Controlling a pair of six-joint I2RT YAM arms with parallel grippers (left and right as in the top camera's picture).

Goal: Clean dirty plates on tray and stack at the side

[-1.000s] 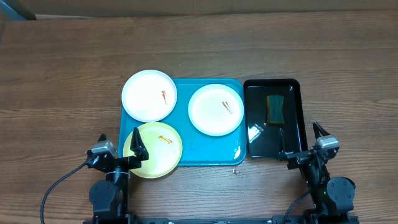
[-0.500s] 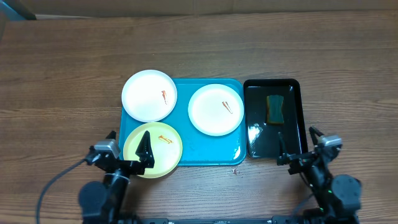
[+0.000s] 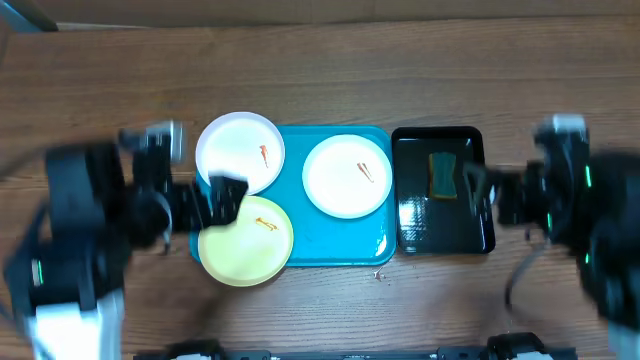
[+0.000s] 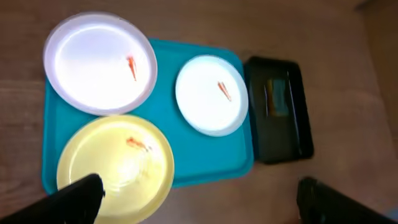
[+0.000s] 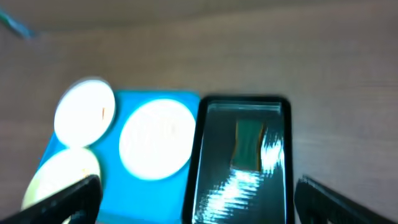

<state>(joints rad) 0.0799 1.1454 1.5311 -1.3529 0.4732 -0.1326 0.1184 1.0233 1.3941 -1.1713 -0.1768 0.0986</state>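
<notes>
Three plates lie on the turquoise tray [image 3: 325,245]: a white plate [image 3: 240,152] at the back left overhanging the rim, a white plate [image 3: 347,176] in the middle, and a pale yellow plate [image 3: 248,240] at the front left. Each has a small orange-red smear. My left gripper [image 3: 205,197] is blurred, open and empty, above the tray's left edge. My right gripper [image 3: 495,193] is blurred, open and empty, by the black tray's right side. The left wrist view shows the yellow plate [image 4: 115,165] and both white plates [image 4: 99,62] [image 4: 211,93] below the open left gripper [image 4: 199,205]. The right gripper [image 5: 202,202] also shows open.
A narrow glossy black tray [image 3: 440,225] stands right of the turquoise tray, with a green-yellow sponge [image 3: 443,175] in it, also in the right wrist view [image 5: 249,144]. Bare wooden table [image 3: 320,70] lies behind and to both sides.
Both arms have risen from the table's front edge and moved forward over the scene, now motion-blurred. Both grippers stay open. The plates, trays and sponge have not moved.
</notes>
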